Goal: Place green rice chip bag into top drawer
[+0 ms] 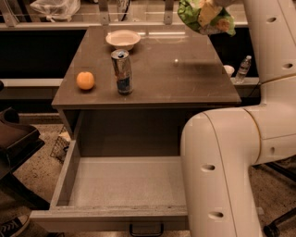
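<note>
Clutching green rice chip bag (193,17), pincer (211,5) above table (185,81)

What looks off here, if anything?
Nothing stands out. The silver-blue drink can and white bowl stand upright near the orange fruit on the brown table. The grey top drawer is open. At the top edge, the gripper holds the crinkled green rice chip bag aloft.

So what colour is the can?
The can is silver and blue, camera view. The gripper is at the top edge, by the bag.
</note>
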`<move>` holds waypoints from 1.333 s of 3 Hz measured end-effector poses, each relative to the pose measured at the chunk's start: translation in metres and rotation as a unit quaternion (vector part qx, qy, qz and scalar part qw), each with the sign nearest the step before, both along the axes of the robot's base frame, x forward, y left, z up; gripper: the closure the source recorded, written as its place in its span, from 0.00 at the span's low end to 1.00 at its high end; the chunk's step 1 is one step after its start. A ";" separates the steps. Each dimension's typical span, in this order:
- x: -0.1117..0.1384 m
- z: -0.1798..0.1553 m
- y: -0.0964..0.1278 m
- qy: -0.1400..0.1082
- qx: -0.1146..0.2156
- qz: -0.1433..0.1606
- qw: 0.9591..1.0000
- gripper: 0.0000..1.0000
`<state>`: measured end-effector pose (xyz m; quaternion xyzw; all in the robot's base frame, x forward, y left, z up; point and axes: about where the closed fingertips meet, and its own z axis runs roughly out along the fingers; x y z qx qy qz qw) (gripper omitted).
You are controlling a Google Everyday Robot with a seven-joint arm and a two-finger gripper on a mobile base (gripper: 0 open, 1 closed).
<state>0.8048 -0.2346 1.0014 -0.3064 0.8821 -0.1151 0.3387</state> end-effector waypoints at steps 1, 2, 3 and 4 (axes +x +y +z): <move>-0.027 0.018 -0.022 0.003 -0.005 -0.026 1.000 1.00; -0.030 0.031 -0.019 -0.016 -0.004 -0.024 1.000 1.00; -0.031 0.026 -0.013 0.000 -0.011 -0.013 1.000 1.00; -0.046 0.030 -0.011 0.026 -0.021 -0.010 0.999 1.00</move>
